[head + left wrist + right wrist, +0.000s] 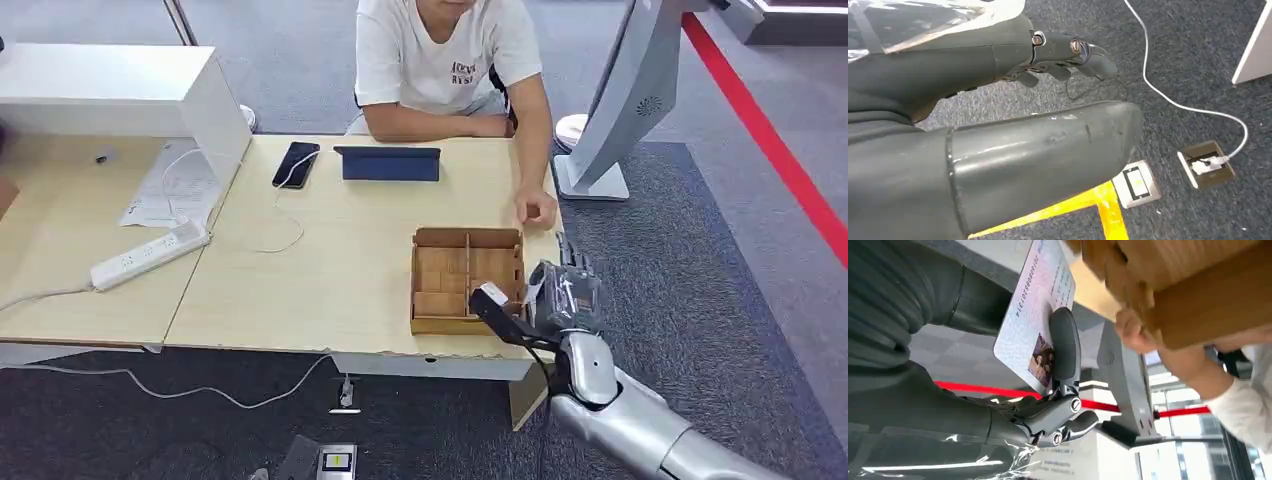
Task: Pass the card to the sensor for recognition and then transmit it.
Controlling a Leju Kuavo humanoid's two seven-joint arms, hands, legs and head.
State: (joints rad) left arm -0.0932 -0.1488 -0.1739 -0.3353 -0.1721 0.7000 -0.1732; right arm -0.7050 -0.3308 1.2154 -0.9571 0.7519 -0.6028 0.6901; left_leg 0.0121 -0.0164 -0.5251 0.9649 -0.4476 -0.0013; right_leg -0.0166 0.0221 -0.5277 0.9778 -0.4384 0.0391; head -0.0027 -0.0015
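A: Right hand [566,292] status?

B: Holding the card [1035,315]. In the wrist view one dark finger [1064,342] lies flat across the printed face, over the edge of the photo patch. The thumb is behind the card. So it's pinched between thumb and finger, with most of the card sticking out past the fingertip.

A: Where is that relative to the box [466,280]?

B: The hand is just beside the box's right side, off the near-right corner of the table [330,270]. In the head view the card shows as a pale sliver at the hand's left edge, next to the box wall. Can't tell if card and box touch. The box itself is wooden, open-topped, with dividers.

A: Other fingers on that hand?

B: Curled in below the card, not on it as far as I can see.

A: Left hand [1058,55]?

B: Hanging over the carpet, holding nothing. Fingers loosely bent and apart, not closed.

A: Anyone near?

B: A person [445,60] sits on the far side of the box. One of their hands [537,208] rests on the table by the box's far-right corner, close to the robot's hand but apart from it.

A: The sensor?

B: Can't tell which item it is. Beyond the box there's a grey stand [625,100] on the floor, right of the table, plus a phone [296,163] and a tablet [390,163] on the table's far side.
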